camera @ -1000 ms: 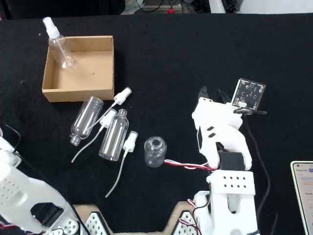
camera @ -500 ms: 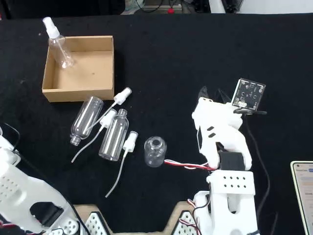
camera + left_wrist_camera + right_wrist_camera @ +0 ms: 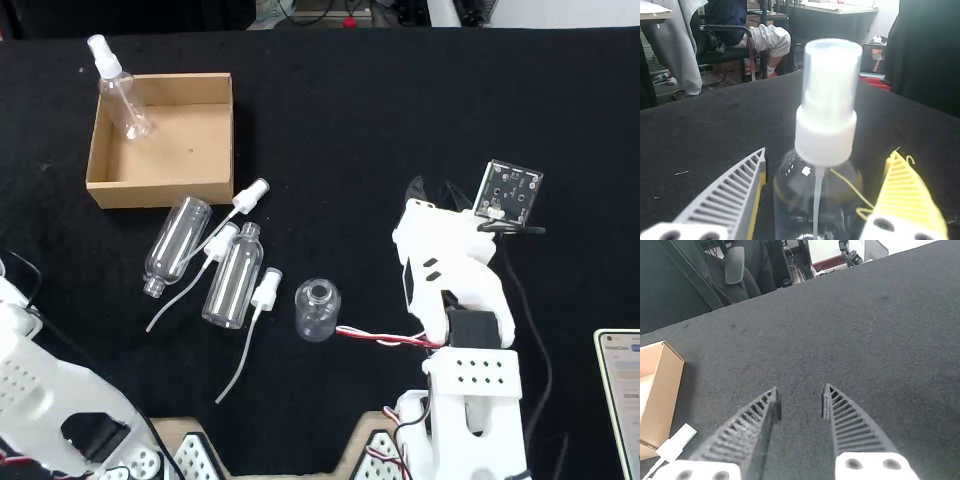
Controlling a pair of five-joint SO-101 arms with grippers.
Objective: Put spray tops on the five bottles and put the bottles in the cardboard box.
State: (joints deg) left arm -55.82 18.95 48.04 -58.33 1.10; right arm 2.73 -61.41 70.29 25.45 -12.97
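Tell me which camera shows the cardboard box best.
The high view: the whole cardboard box is seen from above, walls and floor. The right wrist view catches one corner. The left wrist view faces a capped bottle instead.

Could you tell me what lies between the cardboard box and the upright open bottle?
In the high view, a loose spray top, a lying bottle and another spray top sit between the cardboard box and the upright bottle.

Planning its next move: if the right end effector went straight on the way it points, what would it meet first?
The way looks free: only bare black tabletop lies ahead of the right end effector, and the cardboard box sits off to one side. Depth is unclear.
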